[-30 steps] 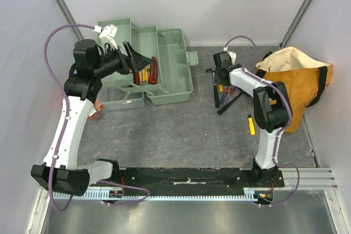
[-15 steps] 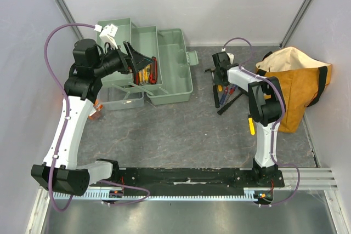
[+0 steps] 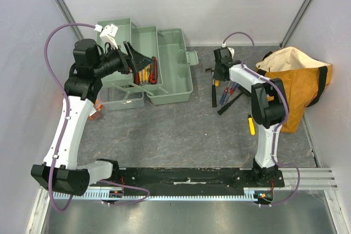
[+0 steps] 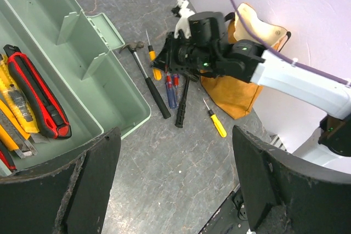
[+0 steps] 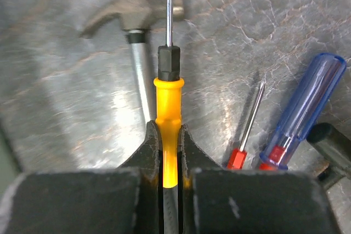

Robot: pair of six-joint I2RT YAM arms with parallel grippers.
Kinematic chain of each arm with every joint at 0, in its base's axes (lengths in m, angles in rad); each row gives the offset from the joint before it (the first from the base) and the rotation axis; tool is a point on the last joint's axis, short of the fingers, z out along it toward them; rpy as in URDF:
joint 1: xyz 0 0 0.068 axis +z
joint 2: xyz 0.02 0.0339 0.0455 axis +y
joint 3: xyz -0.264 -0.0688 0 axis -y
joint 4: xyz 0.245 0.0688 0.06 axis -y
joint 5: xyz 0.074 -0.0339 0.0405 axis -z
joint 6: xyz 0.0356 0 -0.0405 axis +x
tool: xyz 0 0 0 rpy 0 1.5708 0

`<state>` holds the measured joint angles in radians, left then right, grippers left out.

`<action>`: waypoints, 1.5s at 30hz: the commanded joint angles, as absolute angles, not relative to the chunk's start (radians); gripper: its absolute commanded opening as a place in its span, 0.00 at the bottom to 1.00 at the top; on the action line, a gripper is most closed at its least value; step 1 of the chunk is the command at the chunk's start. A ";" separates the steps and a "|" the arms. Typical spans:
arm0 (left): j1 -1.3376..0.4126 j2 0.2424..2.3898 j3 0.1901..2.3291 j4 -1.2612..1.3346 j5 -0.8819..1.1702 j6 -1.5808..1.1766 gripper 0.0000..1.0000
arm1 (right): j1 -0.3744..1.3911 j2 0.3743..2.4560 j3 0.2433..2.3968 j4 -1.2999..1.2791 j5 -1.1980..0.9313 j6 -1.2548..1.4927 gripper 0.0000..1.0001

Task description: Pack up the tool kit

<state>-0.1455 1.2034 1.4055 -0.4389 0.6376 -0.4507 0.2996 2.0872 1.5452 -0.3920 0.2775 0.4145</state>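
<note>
The right end effector [image 5: 170, 138] is clamping the yellow handle of a screwdriver [image 5: 169, 100], just beside the hammer [image 5: 137, 17] lying on the tabletop [image 5: 71, 108]. The left end effector [image 4: 170, 190] is hovering, fingers spread wide, over the open green toolbox [image 4: 104, 86], where red and yellow utility knives [image 4: 35, 94] are lying in a tray.

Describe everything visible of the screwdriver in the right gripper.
The screwdriver has a glossy yellow-orange plastic handle, a black collar and a thin bare metal shaft running out of frame. The right gripper is shut on its handle, one finger each side. Its shaft crosses the hammer head in view; contact with the table cannot be told.
</note>
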 commanded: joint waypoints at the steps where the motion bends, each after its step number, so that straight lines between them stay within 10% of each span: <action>1: -0.147 1.189 1.422 -0.423 0.647 -0.456 0.87 | 0.299 1.890 1.571 -0.328 0.174 0.411 0.00; 13: -0.149 1.204 1.385 -0.189 0.785 -0.621 0.87 | 0.350 1.686 1.465 0.308 -0.687 0.697 0.00; 28: -0.156 1.210 1.308 0.025 0.853 -0.706 0.84 | 0.569 1.781 1.591 0.589 -0.934 0.897 0.02; 45: -0.155 1.195 1.302 -0.057 0.815 -0.647 0.31 | 0.609 1.815 1.615 0.560 -0.982 0.899 0.03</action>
<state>-0.1528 1.2171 1.3022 -0.0528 0.8139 -0.6804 0.5999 1.8061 1.5684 0.5381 -0.9550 0.8948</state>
